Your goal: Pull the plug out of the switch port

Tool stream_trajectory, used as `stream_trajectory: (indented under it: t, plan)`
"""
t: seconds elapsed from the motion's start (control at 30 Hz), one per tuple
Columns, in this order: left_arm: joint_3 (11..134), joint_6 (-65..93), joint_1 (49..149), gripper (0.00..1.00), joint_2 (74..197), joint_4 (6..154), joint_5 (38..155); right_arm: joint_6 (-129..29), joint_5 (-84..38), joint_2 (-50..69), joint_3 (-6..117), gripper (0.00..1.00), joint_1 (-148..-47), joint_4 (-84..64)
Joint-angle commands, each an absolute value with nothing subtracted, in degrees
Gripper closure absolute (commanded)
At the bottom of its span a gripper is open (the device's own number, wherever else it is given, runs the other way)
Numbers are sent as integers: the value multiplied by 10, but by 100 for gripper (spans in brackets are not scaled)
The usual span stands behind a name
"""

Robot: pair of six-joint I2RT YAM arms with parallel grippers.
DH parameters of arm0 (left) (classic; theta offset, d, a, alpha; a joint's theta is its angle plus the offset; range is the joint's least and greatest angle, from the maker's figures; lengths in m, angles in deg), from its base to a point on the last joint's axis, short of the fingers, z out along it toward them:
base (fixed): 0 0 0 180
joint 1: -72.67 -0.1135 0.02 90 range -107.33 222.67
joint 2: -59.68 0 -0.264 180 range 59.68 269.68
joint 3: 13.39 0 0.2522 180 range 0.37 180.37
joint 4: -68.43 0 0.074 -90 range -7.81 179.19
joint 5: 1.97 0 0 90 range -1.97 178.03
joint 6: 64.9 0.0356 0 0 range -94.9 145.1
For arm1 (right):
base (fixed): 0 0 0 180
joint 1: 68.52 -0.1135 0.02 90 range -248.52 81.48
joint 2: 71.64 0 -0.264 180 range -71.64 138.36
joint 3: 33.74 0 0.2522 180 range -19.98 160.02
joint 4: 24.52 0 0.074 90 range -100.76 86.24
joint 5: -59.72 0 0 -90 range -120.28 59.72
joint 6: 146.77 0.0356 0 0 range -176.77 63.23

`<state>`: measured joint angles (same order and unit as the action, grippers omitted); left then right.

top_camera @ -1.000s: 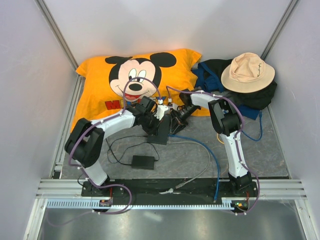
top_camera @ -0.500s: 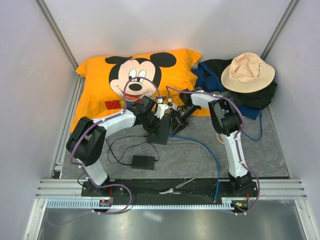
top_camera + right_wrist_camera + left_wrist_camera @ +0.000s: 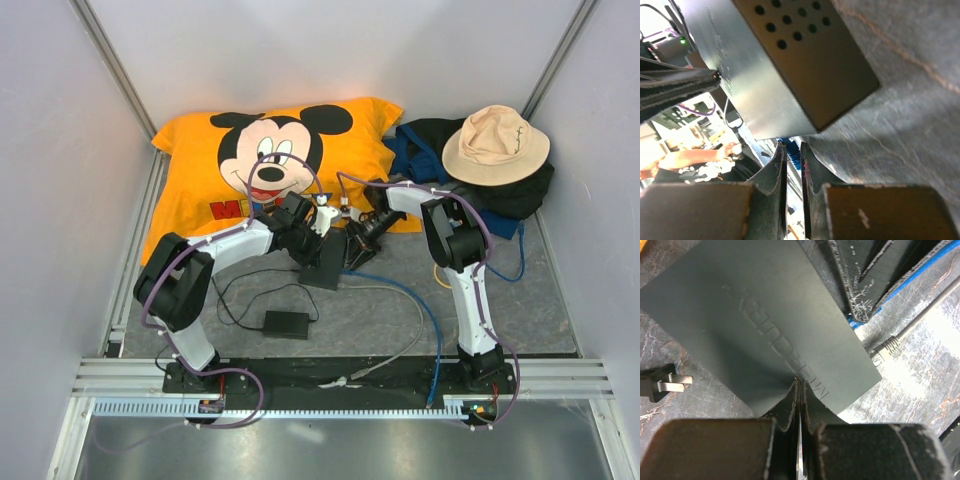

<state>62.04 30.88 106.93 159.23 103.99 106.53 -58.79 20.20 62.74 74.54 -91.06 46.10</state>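
The switch (image 3: 326, 263) is a flat black box on the grey mat in front of the pillow. It fills the left wrist view (image 3: 755, 325), and its vented side shows in the right wrist view (image 3: 805, 55). My left gripper (image 3: 310, 243) is shut, its closed tips (image 3: 799, 384) resting on the switch's top face. My right gripper (image 3: 358, 240) is at the switch's right edge, shut on the blue plug (image 3: 791, 149) of the blue cable (image 3: 415, 300). The plug's blue boot (image 3: 855, 324) sits right against the socket edge; the socket itself is hidden.
A grey cable's plug (image 3: 885, 347) lies at the switch's edge. A small black power brick (image 3: 286, 323) with its thin cord lies nearer the bases, its pronged plug (image 3: 665, 382) beside the switch. An orange Mickey pillow (image 3: 270, 160) is behind, and a beige hat (image 3: 495, 145) lies on dark clothes at the back right.
My right gripper and the switch have shifted slightly to the right. The left gripper has stayed on the switch's top.
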Motion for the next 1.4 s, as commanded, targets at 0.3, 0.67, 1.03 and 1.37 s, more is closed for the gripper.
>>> stream_trajectory:
  t: [0.3,0.67,1.03,1.37]
  plan:
    - [602,326,1085,98,1636,1063,955,-657,-94,636,703,100,-898,465]
    - [594,323,1091,98,1634,1061,967,-692,-62,617,728,100,-862,493]
    - [610,324,1092,98,1634,1057,974,-776,43,526,849,100,-793,566]
    - [628,321,1095,98,1639,1057,981,-801,64,448,955,100,-688,609]
